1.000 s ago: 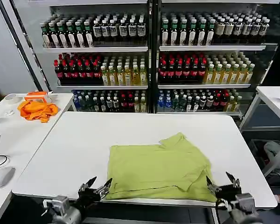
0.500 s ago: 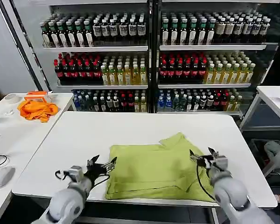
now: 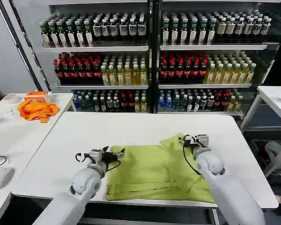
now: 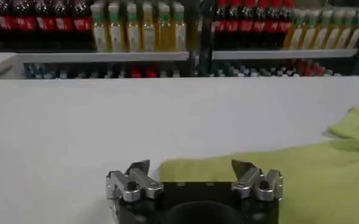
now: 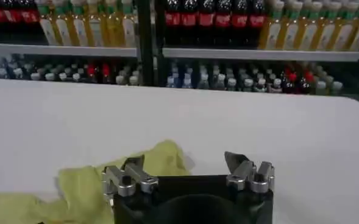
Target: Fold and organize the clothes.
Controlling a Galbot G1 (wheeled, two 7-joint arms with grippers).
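At the shirt's far corners, I've both end effectors, left and right, wide; pinch one layer, lift evenly.

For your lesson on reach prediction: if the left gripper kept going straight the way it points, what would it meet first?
Probably the far-left corner of the lime cotton T-shirt, lying just ahead of the open left gripper. Beyond that is bare white table; depth is uncertain.

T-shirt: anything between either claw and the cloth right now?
Nothing visible. The left claw hangs open at the far-left corner of the lime T-shirt, and the right claw is open at its far-right sleeve fold. Around the shirt lies bare white table.
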